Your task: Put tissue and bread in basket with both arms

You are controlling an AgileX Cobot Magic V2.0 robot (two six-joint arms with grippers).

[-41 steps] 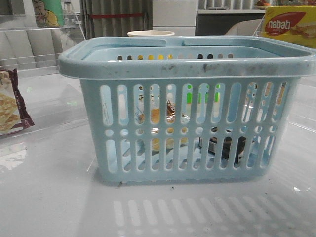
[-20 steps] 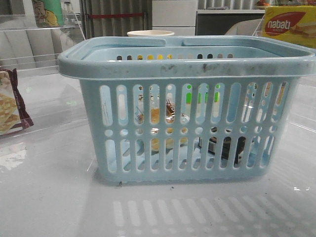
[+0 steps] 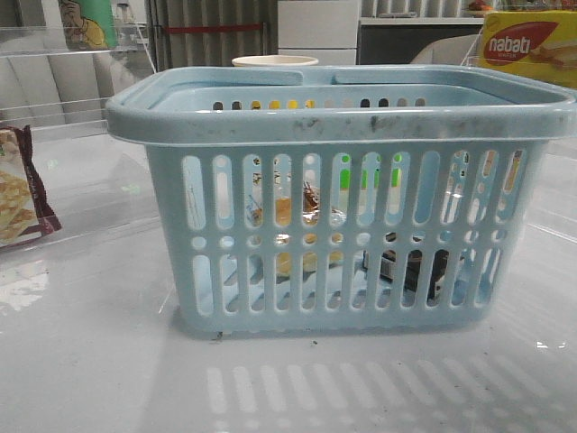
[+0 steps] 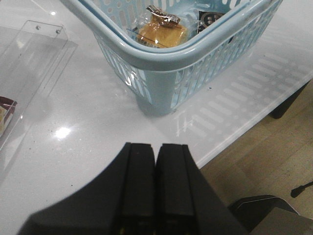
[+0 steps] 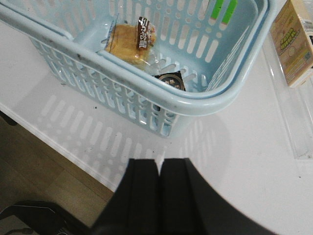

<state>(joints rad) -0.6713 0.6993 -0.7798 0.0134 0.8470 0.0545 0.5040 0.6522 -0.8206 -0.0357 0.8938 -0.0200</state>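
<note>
The light-blue basket [image 3: 343, 126] stands in the middle of the white table, also in the left wrist view [image 4: 161, 54] and the right wrist view [image 5: 195, 100]. Inside it lies the bread [image 5: 128, 41], golden buns in a clear bag with a patterned bow, seen too as the bread [image 4: 161, 33] and through the slots [image 3: 287, 215]. The dark tissue [image 5: 171, 81] rests on the basket floor beside it, partly hidden by the rim; the tissue [image 3: 410, 267] shows through the slots. My left gripper [image 4: 156, 147] and right gripper [image 5: 160, 162] are both shut, empty, back near the table's front edge.
A maroon-edged cracker packet [image 3: 20, 194] lies at the left by a clear acrylic stand [image 4: 34, 54]. A yellow box [image 3: 527, 45] stands at the back right, and a carton [image 5: 293, 41] lies right of the basket. The table edge [image 4: 244, 132] and wooden floor are close.
</note>
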